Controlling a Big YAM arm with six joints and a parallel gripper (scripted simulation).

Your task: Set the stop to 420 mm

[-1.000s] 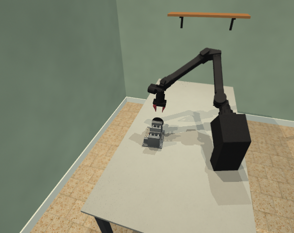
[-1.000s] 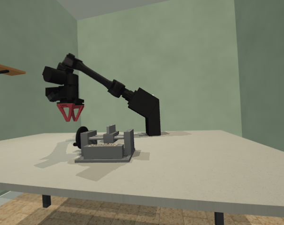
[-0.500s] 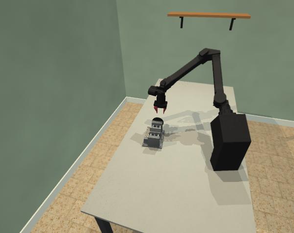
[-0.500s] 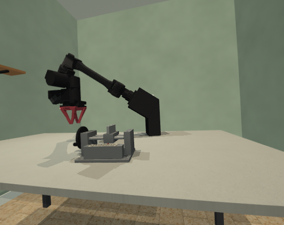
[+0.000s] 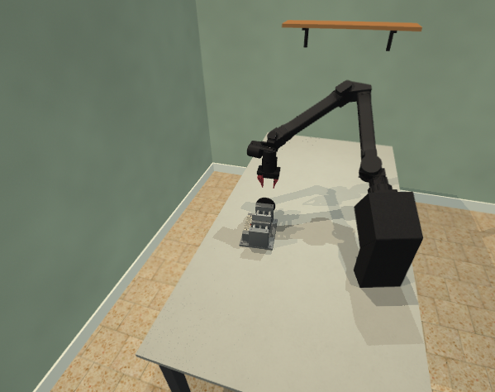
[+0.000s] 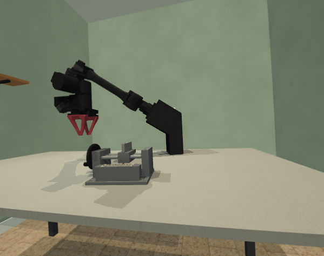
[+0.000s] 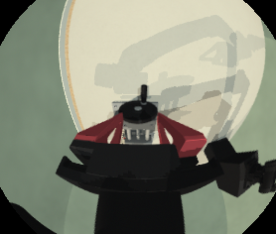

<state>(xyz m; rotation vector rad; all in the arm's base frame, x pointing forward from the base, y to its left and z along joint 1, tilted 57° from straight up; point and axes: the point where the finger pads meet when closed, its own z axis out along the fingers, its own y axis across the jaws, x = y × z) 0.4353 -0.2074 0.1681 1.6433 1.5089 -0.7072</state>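
My gripper (image 5: 268,187) (image 6: 84,134) (image 7: 140,116) is open and empty, with its red fingers pointing down above the handwheel, apart from it. The black handwheel (image 5: 265,202) (image 6: 90,154) (image 7: 128,111) stands upright at one end of the grey stop device. Its crank handle (image 6: 86,164) (image 7: 144,93) sticks out away from the device, low on the wheel. The grey stop block (image 6: 124,157) sits on the rods between the two end plates, near the middle. A small red mark (image 6: 123,163) shows at the scale below it; the numbers are too small to read.
The device's base plate (image 6: 116,182) rests on the table (image 5: 281,320) (image 6: 225,193), near its long edge on the left in the top view. The arm's black base (image 5: 386,244) (image 6: 176,137) stands across the table. A wooden shelf (image 5: 352,26) is on the wall.
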